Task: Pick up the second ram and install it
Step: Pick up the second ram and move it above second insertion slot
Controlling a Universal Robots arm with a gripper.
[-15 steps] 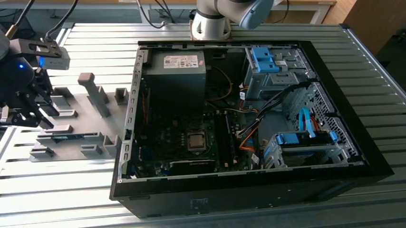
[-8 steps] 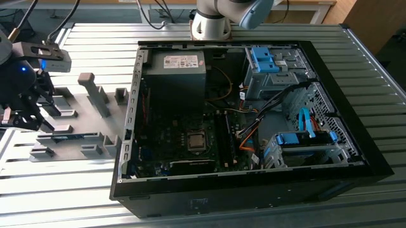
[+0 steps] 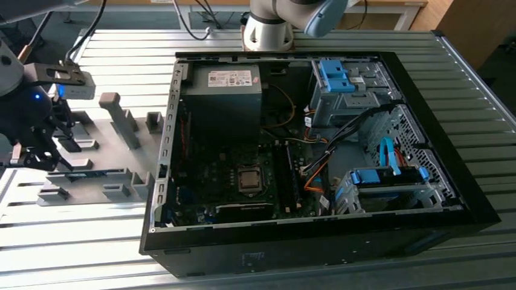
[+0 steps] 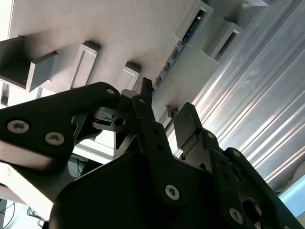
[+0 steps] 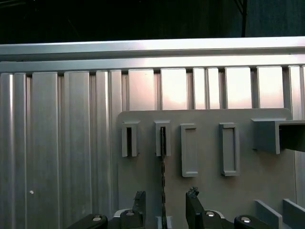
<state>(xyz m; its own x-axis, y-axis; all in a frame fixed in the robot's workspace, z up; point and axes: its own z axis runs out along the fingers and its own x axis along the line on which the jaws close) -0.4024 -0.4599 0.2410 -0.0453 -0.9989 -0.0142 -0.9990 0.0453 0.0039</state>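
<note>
The second ram point(image 5: 163, 176) stands on edge in a slot of the grey holder plate point(image 5: 248, 186), where it looks like a thin dark strip. In the exterior view it is a blue strip point(image 3: 84, 175) low on the plate point(image 3: 121, 145), at that view's left. My gripper point(image 5: 166, 198) is open, with one fingertip point(image 5: 139, 199) on each side of the ram and a gap on both sides. In the second wrist view the ram point(image 4: 177, 50) runs along the plate away from the open gripper point(image 4: 167, 102). In the exterior view the gripper point(image 3: 36, 158) hangs over the plate's left end.
The open computer case point(image 3: 451, 199) lies to the exterior view's right of the plate, with the motherboard point(image 3: 241, 181) inside and light-blue drive latches point(image 3: 335, 75) at its far side. Several empty grey holders point(image 5: 189, 150) stand on the plate. The ribbed metal table point(image 3: 121, 54) surrounds everything.
</note>
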